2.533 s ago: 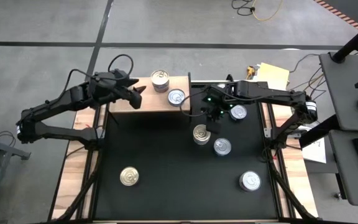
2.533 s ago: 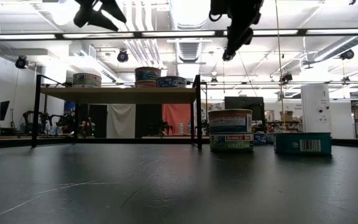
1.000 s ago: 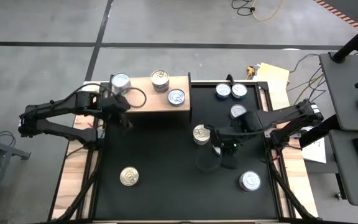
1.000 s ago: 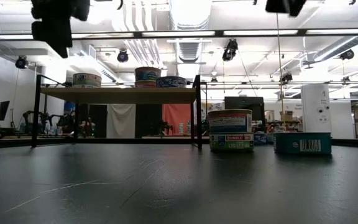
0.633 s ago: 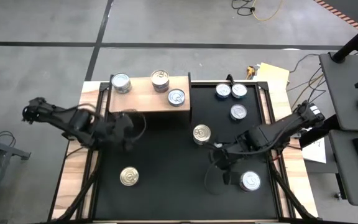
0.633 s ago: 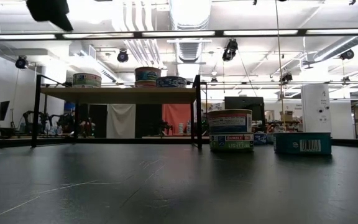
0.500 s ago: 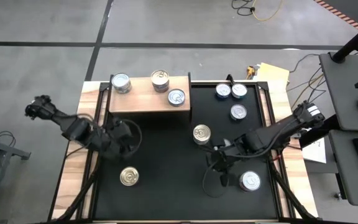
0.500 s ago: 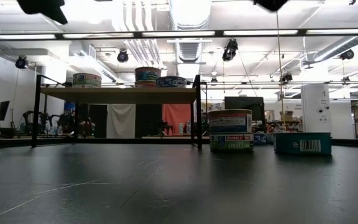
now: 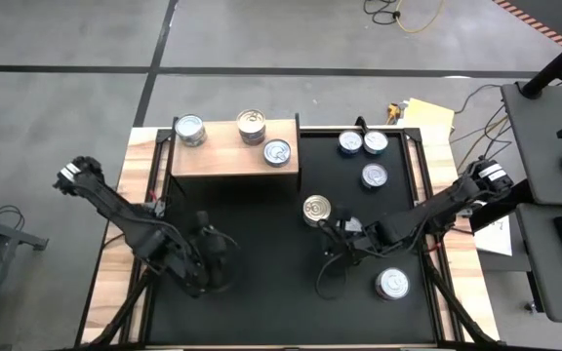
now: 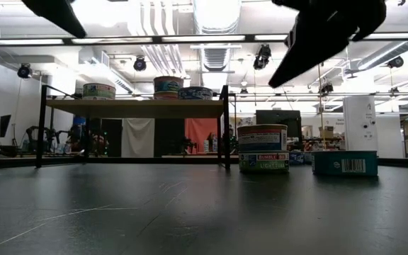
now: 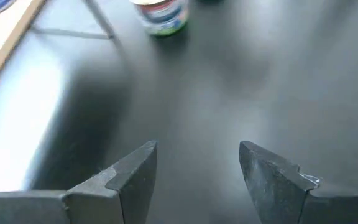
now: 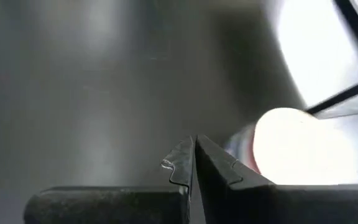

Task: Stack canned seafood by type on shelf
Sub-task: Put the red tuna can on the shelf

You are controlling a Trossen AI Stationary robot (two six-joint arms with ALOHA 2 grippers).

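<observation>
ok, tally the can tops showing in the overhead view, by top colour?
Gold-top cans: 2
Silver-top cans: 6
Total: 8

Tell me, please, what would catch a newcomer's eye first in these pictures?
Probably the wooden shelf at the table's far edge, carrying four cans on top. Next, the loose cans on the black table: three silver-topped ones beside the shelf and a gold-topped can mid-table. Both dark arms reach low over the near half, the left gripper open and empty, the right gripper shut on nothing.
</observation>
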